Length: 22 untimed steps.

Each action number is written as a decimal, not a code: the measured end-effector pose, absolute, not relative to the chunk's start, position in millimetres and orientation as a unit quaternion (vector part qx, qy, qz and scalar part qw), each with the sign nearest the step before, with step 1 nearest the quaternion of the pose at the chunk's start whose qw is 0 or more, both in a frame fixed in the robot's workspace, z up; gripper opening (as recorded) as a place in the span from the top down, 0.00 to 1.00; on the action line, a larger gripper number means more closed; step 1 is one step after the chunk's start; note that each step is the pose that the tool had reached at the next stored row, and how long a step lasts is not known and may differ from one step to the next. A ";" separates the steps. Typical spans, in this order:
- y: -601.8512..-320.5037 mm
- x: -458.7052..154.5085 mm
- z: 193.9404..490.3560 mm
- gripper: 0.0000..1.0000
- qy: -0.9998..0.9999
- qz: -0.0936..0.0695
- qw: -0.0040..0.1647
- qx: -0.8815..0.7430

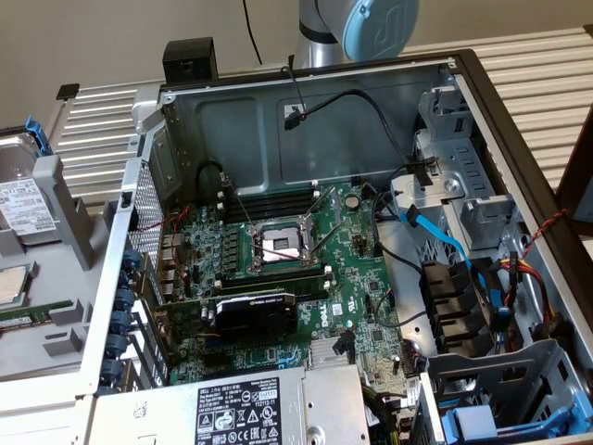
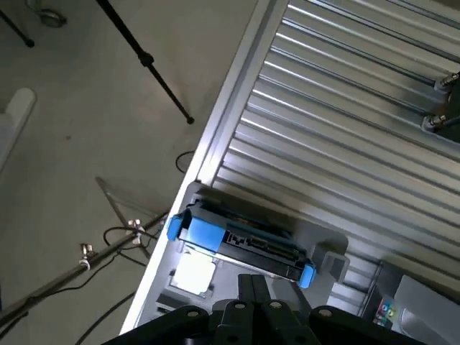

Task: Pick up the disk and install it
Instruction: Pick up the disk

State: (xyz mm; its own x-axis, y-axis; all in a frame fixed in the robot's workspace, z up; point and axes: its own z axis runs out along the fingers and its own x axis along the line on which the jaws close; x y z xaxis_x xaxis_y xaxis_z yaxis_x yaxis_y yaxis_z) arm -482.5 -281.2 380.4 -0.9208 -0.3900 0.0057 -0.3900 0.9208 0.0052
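The disk (image 2: 248, 243) is a grey drive in a bright blue carrier, standing on edge in a grey holder (image 2: 327, 248) on the ribbed metal table. My gripper (image 2: 253, 284) hangs above it with its two dark fingers shut together and nothing between them, clear of the drive. In the exterior view the disk (image 1: 22, 202) shows its white label at the far left, with a blue clip (image 1: 35, 135) above it. The arm's blue-capped joint (image 1: 378, 24) is behind the open computer case (image 1: 278, 130).
A small square silver chip (image 2: 194, 274) lies in the holder beside the disk. The case holds a motherboard (image 1: 278, 269), a power-supply box (image 1: 250, 413) at the front and drive bays (image 1: 482, 371) with blue and black cables on the exterior view's right. Tripod legs (image 2: 147, 61) stand on the floor.
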 end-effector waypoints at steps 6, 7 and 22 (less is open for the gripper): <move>-281.2 -482.5 380.3 0.89 -0.968 -0.002 0.003 0.252; -281.2 -482.5 380.4 0.89 -0.965 -0.002 0.003 0.261; -281.2 -482.5 380.4 0.89 -0.921 -0.001 0.004 0.390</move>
